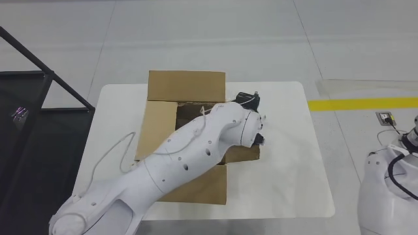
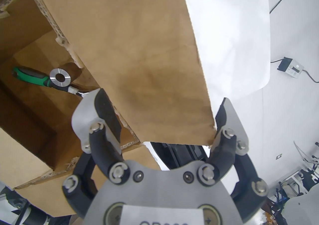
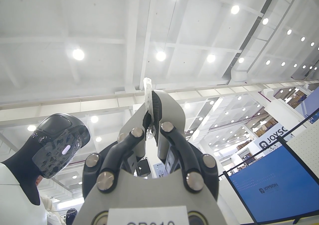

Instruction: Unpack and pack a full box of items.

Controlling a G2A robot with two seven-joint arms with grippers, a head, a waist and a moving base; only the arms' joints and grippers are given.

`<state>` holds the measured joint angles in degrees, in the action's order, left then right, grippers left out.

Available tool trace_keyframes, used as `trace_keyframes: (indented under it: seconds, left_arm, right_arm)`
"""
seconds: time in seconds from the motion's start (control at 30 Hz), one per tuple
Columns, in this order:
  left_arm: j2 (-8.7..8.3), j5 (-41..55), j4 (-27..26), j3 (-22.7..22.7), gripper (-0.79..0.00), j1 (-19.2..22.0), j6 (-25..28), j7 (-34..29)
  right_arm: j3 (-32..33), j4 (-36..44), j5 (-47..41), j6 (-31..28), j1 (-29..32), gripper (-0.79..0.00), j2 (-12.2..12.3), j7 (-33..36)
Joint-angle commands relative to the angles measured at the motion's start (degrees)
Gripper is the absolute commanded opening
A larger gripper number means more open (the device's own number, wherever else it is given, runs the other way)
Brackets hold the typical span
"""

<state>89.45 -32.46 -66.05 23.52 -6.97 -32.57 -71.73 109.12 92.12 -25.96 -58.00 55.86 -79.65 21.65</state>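
Over the open cardboard box (image 1: 186,85) in the middle of the white surface (image 1: 287,170), the left hand (image 2: 162,101) hangs spread wide, a brown flap (image 2: 139,49) between its fingers but not clamped. Inside the box lie a green-handled tool (image 2: 30,75) and a metal ring (image 2: 53,77), touching. Off to the side, the right hand (image 3: 150,106) points at the ceiling, pinched tight on a thin clear scrap (image 3: 147,86).
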Motion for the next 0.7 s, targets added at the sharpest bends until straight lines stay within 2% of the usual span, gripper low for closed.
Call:
trace_keyframes:
  seconds: [0.0,0.2,0.47,0.53,0.67]
  left_arm:
    - [0.65,-0.09,0.74,-1.62,0.0,0.84,0.41,-0.42]
    - [2.34,3.25,1.9,-2.52,0.0,2.86,-1.18,1.18]
    - [2.4,3.54,1.66,-2.43,0.0,2.92,-1.25,1.25]
    - [2.33,3.76,1.69,-1.97,0.0,1.62,0.17,2.84]
    - [2.28,3.29,0.16,-0.46,0.0,1.06,-0.94,3.68]
  right_arm:
    - [0.08,-0.02,0.05,0.0,0.16,-0.785,-0.05,0.06]
    - [0.36,-0.34,-0.46,0.0,0.46,-0.785,-0.22,0.18]
    - [0.26,-0.85,-1.11,0.0,0.24,-0.785,-0.46,0.94]
    - [0.13,-0.91,-1.08,0.0,0.11,-0.785,-0.52,1.14]
    - [0.14,-1.04,-1.17,0.0,0.07,-0.785,-0.62,1.46]
